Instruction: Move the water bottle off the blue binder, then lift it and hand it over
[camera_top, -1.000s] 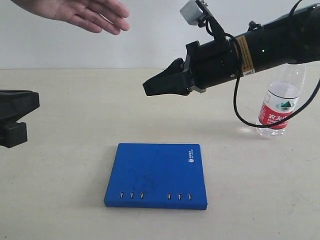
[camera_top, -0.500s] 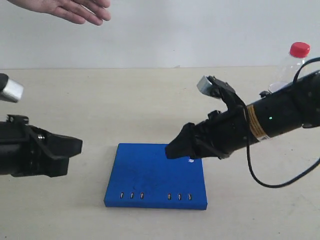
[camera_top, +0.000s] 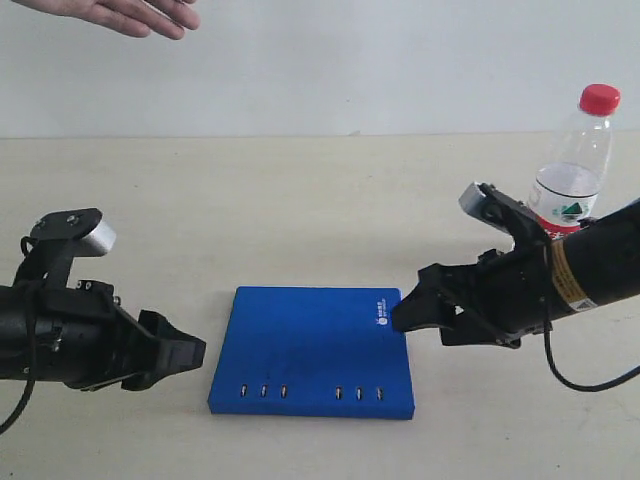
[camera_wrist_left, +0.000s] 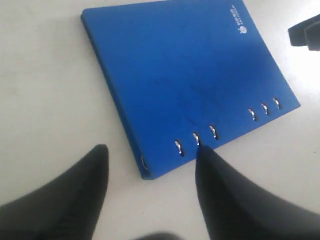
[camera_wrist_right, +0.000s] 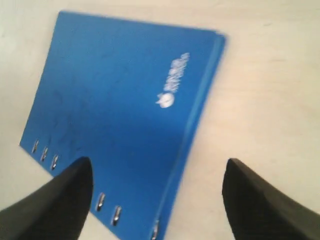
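Observation:
The blue binder (camera_top: 310, 345) lies flat and closed on the table, its slotted edge toward the front. The water bottle (camera_top: 573, 165) stands upright on the table at the back right, off the binder; my right arm hides its base. My left gripper (camera_top: 190, 352) sits low just left of the binder, open and empty. In the left wrist view the blue binder (camera_wrist_left: 190, 80) has its near corner ahead of the left gripper (camera_wrist_left: 152, 149). My right gripper (camera_top: 405, 310) is open at the binder's right edge. That edge of the blue binder (camera_wrist_right: 125, 95) runs between the fingers of the right gripper (camera_wrist_right: 159, 162).
A person's open hand (camera_top: 115, 14) hovers at the top left, well above the table. The beige table (camera_top: 300, 200) stretches behind the binder to a pale wall. A black cable (camera_top: 590, 380) loops under my right arm.
My right arm has dropped from above the table to the binder's right edge. My left arm has moved in toward its left side. Both grippers have opened. The hand has drawn back to the upper left.

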